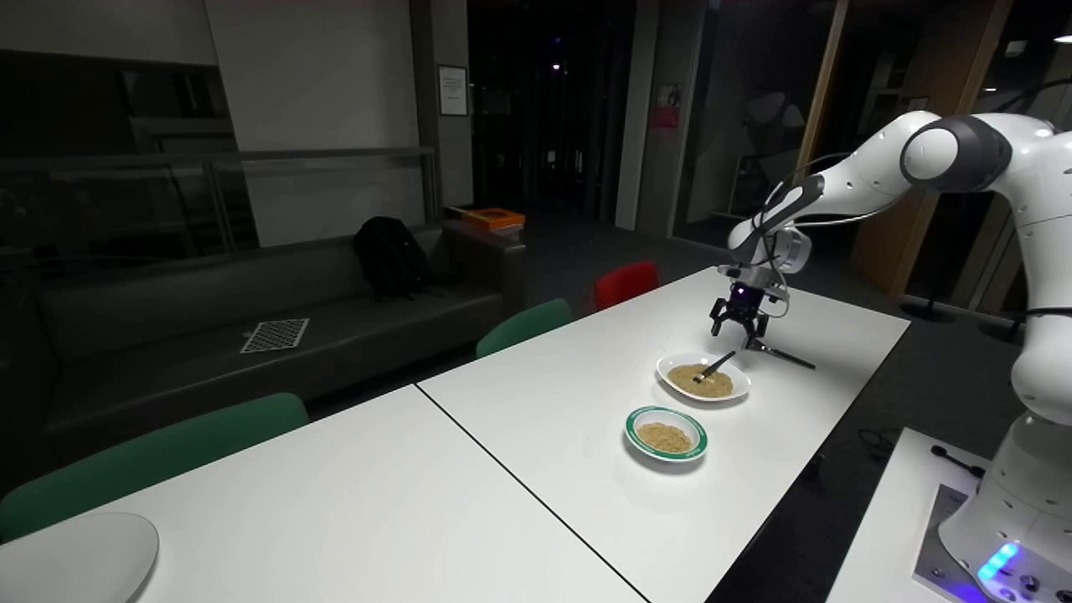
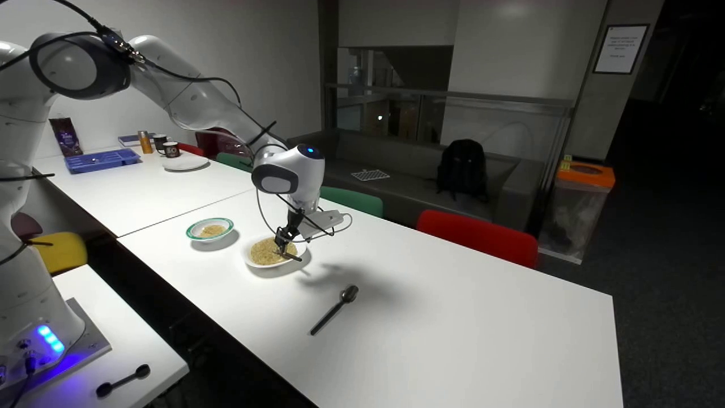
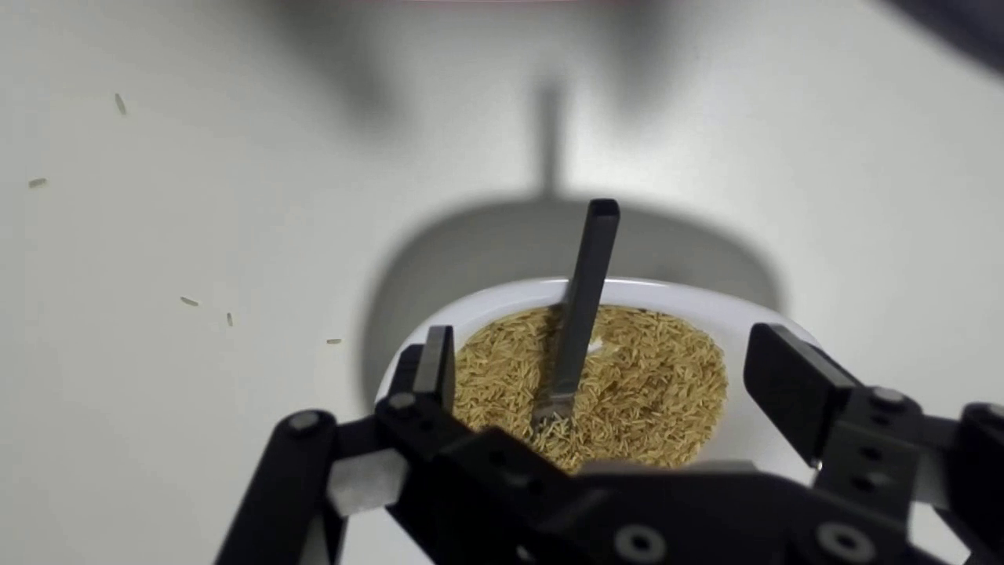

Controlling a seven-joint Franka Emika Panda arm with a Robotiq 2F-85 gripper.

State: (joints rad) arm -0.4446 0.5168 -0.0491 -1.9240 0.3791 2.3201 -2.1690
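- White dish [image 3: 725, 320]: under your gripper [image 3: 602, 337], holding rice [image 3: 667, 377].
- Your gripper: jaws spread wide, nothing held.
- Utensil [image 3: 580, 318]: in the dish, seen between your jaws; handle slants over the rim, roughly square to your closing line.

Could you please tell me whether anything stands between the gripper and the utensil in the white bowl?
Nothing visible does: in the wrist view, the open gripper has the utensil unobstructed before it, its lower end resting in the grain.
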